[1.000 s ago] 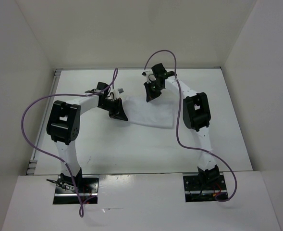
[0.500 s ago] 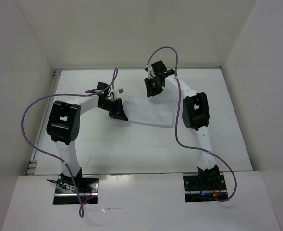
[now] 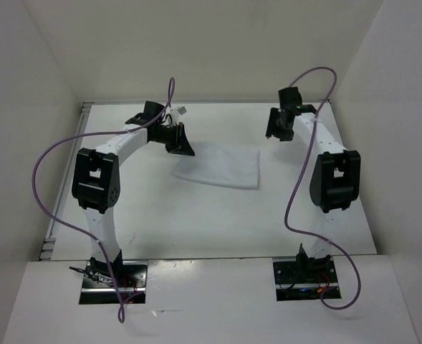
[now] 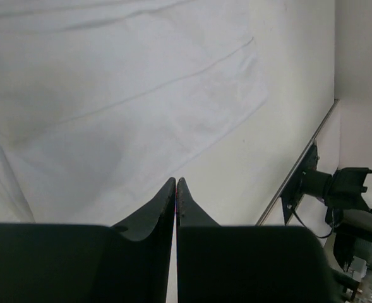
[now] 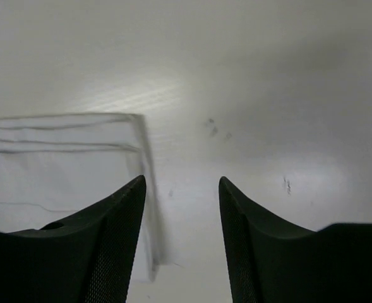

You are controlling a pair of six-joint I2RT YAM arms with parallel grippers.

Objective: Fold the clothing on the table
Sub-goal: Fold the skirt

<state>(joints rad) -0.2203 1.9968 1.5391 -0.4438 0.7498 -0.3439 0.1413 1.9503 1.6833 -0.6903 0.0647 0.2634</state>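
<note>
The clothing [image 3: 221, 166] lies flat on the tabletop [image 3: 196, 222], a little toward the far side and roughly midway between my two arms. It is a white piece in a rough rectangle, its left edge slanting and its near-left corner pulled to a point.

My left tool [image 3: 182, 142] sits at the far-left corner of the clothing. Its fingers [image 4: 148, 221] are pressed together, tip against tip. In the left wrist view the fabric spreads out beyond them, creased with a few long faint lines, and a fold rises at the left edge of that view. I cannot tell whether any fabric is nipped between the tips.

My right tool [image 3: 275, 129] is near the far-right part of the tabletop, apart from the clothing and to its right. Its fingers [image 5: 110, 240] are about half open over bare tabletop with nothing between them. In the right wrist view a corner of the clothing lies to the left, showing several stacked edges. A few small dark specks [image 5: 214, 129] mark the surface just beyond it.
</note>
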